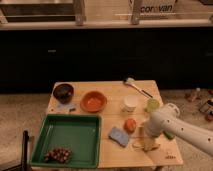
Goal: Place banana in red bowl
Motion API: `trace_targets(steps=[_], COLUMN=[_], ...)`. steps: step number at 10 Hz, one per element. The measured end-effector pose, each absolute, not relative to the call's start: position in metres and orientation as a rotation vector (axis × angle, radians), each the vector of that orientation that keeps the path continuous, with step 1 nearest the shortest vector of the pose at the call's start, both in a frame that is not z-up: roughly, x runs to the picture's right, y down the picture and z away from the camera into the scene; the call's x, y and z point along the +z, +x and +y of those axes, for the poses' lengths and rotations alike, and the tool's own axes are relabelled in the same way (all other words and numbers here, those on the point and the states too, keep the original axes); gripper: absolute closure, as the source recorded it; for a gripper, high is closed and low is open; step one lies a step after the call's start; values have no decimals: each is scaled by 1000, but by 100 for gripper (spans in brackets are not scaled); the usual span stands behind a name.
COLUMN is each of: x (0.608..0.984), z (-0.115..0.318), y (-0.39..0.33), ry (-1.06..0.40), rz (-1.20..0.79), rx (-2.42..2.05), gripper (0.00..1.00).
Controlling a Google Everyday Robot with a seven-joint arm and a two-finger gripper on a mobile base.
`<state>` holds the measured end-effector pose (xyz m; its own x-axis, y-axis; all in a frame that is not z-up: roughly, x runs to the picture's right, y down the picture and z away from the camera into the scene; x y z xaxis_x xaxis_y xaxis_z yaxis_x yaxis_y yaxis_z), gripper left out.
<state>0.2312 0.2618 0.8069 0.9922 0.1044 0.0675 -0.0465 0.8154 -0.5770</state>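
The banana [141, 146] is a pale-yellow slim shape lying on the wooden table near its front right edge, partly covered by the arm. My gripper [148, 140] comes down from the white arm [172, 128] at the right and sits right on top of the banana. The red bowl [93, 101] is shallow, orange-red and empty. It stands at the middle left of the table, well to the left of the gripper and farther back.
A dark bowl [63, 92] stands left of the red bowl. A white cup, an orange fruit [130, 125] and a blue sponge [119, 136] lie between gripper and bowl, a green cup behind the gripper. A green tray [75, 131] holds grapes [57, 155]. A brush [136, 86] lies at the back.
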Motion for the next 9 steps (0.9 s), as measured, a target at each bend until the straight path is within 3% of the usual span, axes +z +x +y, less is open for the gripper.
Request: trace_targets(steps=[6, 9], x=[803, 798], z=[262, 260], y=[231, 232], ry=[-596, -591], rz=[-97, -92], rx=[47, 39], gripper=[96, 100])
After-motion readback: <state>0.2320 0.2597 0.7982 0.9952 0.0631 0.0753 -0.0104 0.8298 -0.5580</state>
